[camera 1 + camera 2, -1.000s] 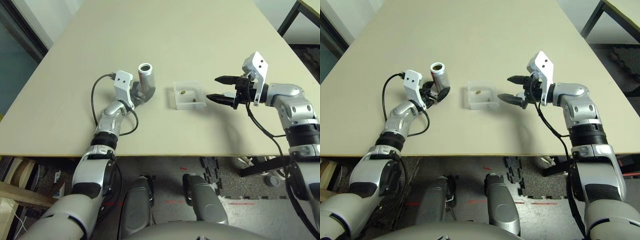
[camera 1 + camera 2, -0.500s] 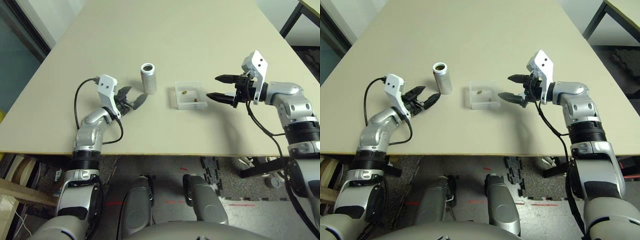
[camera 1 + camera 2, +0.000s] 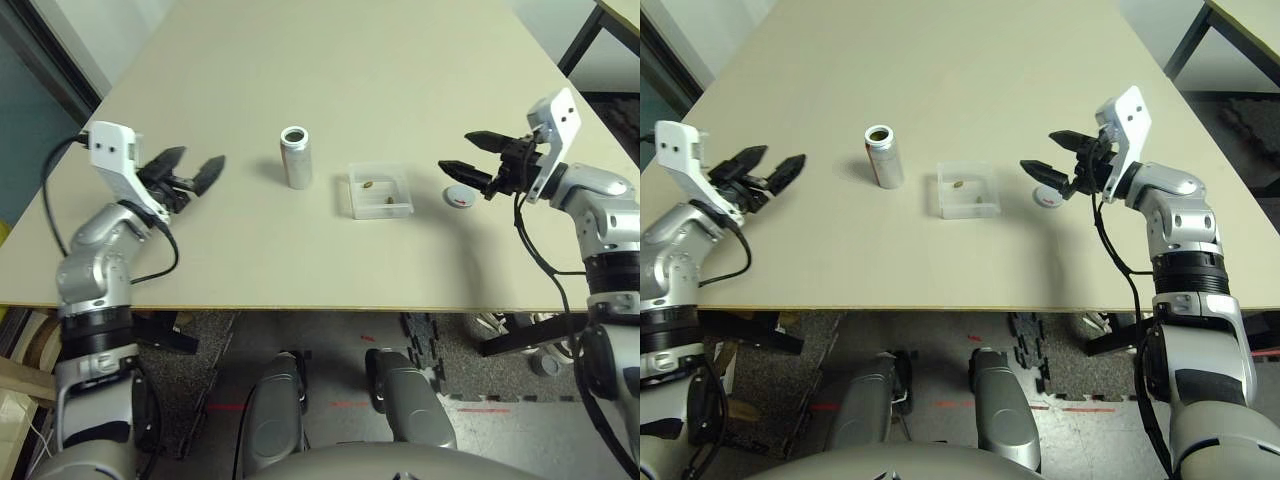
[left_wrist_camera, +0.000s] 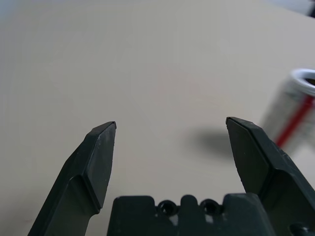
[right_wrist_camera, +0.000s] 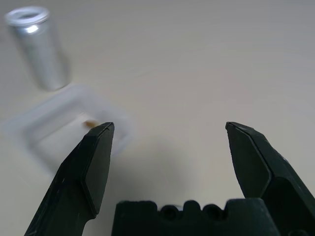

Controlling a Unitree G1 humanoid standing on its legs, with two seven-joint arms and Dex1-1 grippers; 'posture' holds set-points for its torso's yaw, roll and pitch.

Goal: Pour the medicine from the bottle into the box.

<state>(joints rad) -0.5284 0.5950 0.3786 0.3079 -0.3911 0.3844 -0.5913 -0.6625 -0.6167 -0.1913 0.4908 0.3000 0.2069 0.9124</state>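
The left gripper (image 3: 190, 170) hangs over the left part of the worktop (image 3: 330, 60) with its two black fingers spread wide and nothing between them, well apart from the bottle (image 3: 296, 156). The right gripper (image 3: 468, 155) is likewise spread and empty, poised above a small flat round cap (image 3: 459, 197) that lies just to the right of the box (image 3: 379, 190).

The bottle stands upright near the middle of the worktop, mouth up, a smooth silver-grey metal cylinder; the left wrist view shows a red stripe running down its side. Just beside it, to its right and not touching, sits the box, a shallow square tray of clear plastic with low walls. Inside it lie the medicine (image 3: 369, 185), two tiny brown oblong pills, one toward the far left corner and one nearer the front.

Nothing stands between the bottle and the box, nor between either gripper and them. The worktop is a plain, matt, pale beige board with a thin lighter edge along the front. Beyond its right corner part of a dark-framed table (image 3: 590, 25) shows, and below the front edge a speckled grey floor (image 3: 450, 360).
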